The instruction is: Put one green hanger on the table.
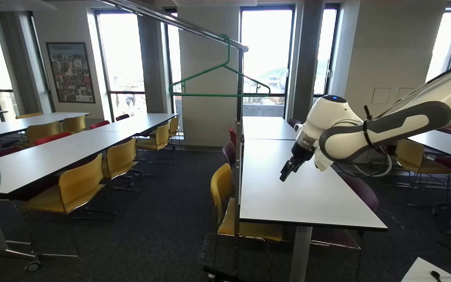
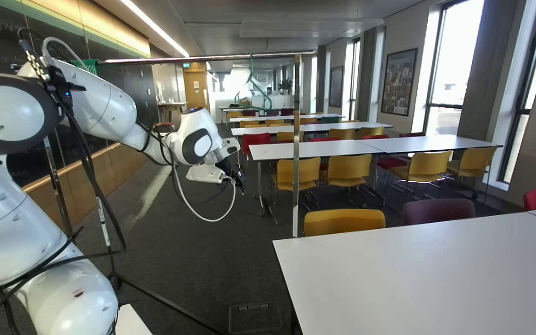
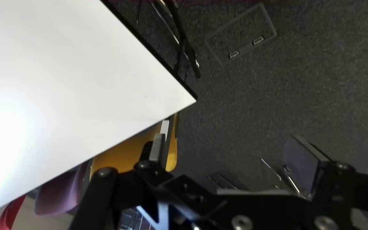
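The gripper [image 3: 230, 150] stands wide with nothing in its grasp, over the floor [image 3: 299, 95] just off a corner of the desk [image 3: 75, 80], at the end of the long edge with the yellow chair [image 3: 123, 153]. Higher up, out past that corner, the green hanger [image 1: 217, 94] hangs from the metal rail [image 1: 186, 27]. It should be light, smooth and fairly stiff, apt to swing or slide if nudged; the neck [image 1: 229, 50] just under the rail seems the best place to pinch. I can make out no container; in an exterior view the rail also carries a green bundle [image 2: 86, 66] I cannot identify.
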`<act>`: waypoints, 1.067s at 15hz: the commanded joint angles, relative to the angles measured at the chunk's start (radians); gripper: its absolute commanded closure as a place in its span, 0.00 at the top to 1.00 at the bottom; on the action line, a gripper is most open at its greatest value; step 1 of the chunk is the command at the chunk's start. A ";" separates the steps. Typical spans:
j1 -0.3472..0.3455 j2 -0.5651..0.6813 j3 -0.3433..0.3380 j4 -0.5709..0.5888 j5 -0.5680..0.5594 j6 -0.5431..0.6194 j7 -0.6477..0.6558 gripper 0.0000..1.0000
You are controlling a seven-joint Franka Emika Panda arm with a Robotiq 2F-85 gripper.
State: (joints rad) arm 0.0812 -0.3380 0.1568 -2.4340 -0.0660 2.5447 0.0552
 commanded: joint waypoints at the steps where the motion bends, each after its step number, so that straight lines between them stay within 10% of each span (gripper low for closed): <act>1: 0.029 -0.082 -0.015 0.026 -0.008 0.071 -0.067 1.00; 5: 0.049 -0.108 -0.023 0.030 -0.011 0.241 -0.120 0.99; 16: 0.040 -0.090 -0.008 0.034 -0.004 0.210 -0.086 1.00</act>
State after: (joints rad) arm 0.1166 -0.4284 0.1532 -2.4014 -0.0660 2.7566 -0.0339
